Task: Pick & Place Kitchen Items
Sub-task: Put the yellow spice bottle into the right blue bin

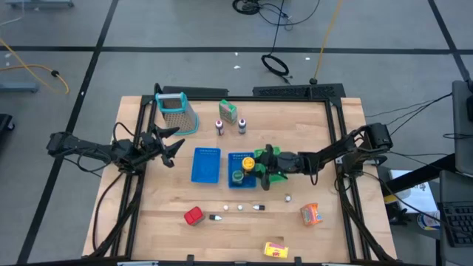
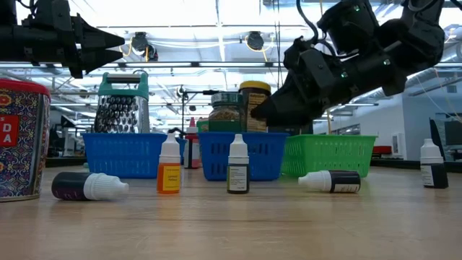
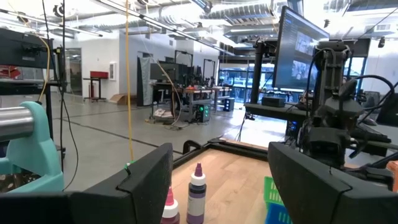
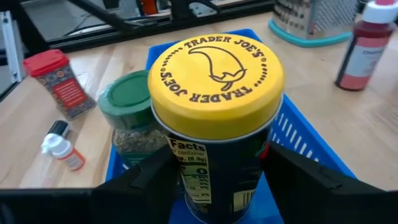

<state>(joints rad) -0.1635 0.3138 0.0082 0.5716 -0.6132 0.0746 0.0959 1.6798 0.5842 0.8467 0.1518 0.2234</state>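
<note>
High view: my right gripper (image 1: 256, 167) was over the right-hand blue tray (image 1: 231, 157) at mid-table. The yellow-lidded jar (image 1: 249, 162) sat in that tray, just beside a green-lidded jar (image 1: 237, 176). My left gripper (image 1: 167, 148) hung over the table's left side near the grater (image 1: 177, 112), with nothing in it.

Low view: the yellow lid showed above the tray wall, with the right gripper against it from the side. The small dropper bottles (image 2: 168, 167) stood and lay in front, untouched.

Left wrist view: the left jaws stood wide apart, with two bottles and open table in view between them.

Right wrist view: the right jaws straddled the jar's dark body below the lid. I could not tell whether they pressed on it or stood just clear.

Judgement on handling: the jar looked rigid and smooth-sided, probably moderately heavy, and the lid overhung the body. The best hold is on the body under the lid rim, squarely, so the jar cannot slide down. It should be lifted straight up to avoid knocking the green-lidded jar
</note>
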